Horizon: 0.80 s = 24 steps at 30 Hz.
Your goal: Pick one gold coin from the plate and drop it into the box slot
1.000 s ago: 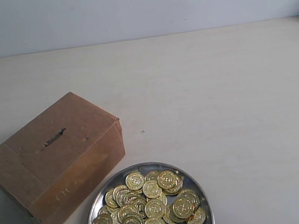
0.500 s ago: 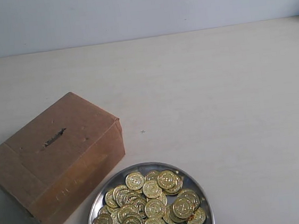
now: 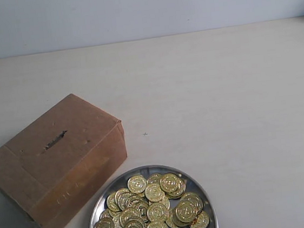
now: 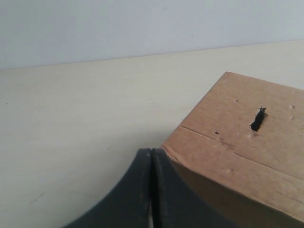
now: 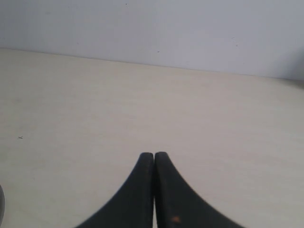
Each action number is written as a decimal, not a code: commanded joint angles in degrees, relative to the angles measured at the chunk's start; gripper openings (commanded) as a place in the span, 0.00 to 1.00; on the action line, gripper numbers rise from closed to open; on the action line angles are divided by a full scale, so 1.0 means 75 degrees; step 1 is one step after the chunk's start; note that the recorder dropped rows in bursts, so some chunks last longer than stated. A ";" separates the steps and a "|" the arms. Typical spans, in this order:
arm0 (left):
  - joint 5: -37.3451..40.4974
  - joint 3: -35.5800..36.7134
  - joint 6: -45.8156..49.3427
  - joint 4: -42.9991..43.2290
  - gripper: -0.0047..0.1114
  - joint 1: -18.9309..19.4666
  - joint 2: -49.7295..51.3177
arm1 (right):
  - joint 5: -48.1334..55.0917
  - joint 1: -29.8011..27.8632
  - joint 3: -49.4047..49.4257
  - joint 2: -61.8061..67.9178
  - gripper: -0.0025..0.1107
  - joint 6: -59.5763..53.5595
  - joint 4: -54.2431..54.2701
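A brown cardboard box (image 3: 59, 162) lies on the pale table at the left, with a short dark slot (image 3: 55, 139) in its top. A round silver plate (image 3: 100, 202) heaped with gold coins (image 3: 154, 209) sits at the front edge, right of the box. Neither arm shows in the exterior view. The left wrist view has the box (image 4: 247, 156) and its slot (image 4: 257, 119) close by, with my left gripper (image 4: 151, 153) shut and empty beside a box corner. My right gripper (image 5: 154, 156) is shut and empty over bare table.
A pale wall runs behind the table (image 3: 221, 96). The plate is cut off by the bottom edge of the exterior view. A sliver of grey rim (image 5: 1, 209) shows at the edge of the right wrist view.
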 commanded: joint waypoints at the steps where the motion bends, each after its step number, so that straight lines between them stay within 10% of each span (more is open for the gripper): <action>1: -0.0016 0.0005 -0.0040 -0.0066 0.04 -0.0025 -0.0035 | -0.0013 0.0012 0.0034 -0.0044 0.02 0.0010 0.0003; 24: -0.0016 0.0005 -0.0040 0.0000 0.04 -0.0131 -0.0035 | -0.0013 0.0012 0.0034 -0.0044 0.02 0.0010 0.0003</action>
